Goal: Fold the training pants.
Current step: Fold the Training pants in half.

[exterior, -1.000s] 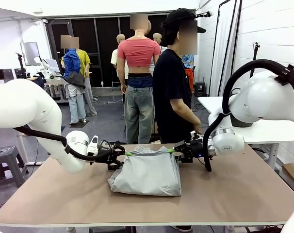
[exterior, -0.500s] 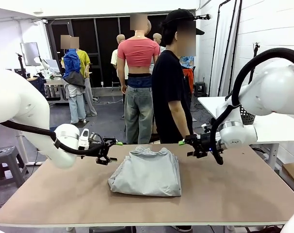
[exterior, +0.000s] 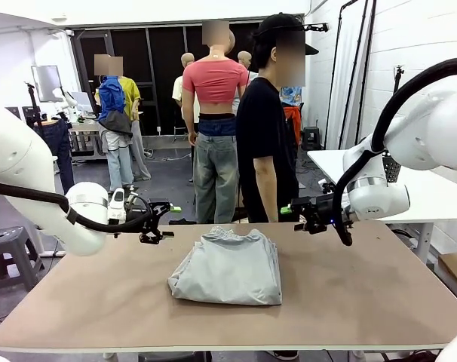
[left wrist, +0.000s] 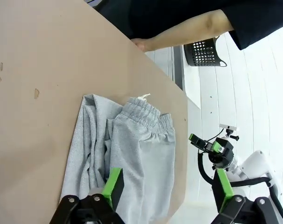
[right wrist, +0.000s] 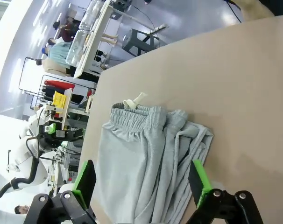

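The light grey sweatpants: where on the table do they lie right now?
In the front view the light grey soft-fabric sweatpants lie folded at the middle of the brown table, waistband toward the person, between the open left gripper and open right gripper.

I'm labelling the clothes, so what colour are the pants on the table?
Plain light grey pants, no pattern; the front view shows them best.

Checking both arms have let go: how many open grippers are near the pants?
2: the left gripper beside the training pants' left, the right gripper beside their right; both open, empty.
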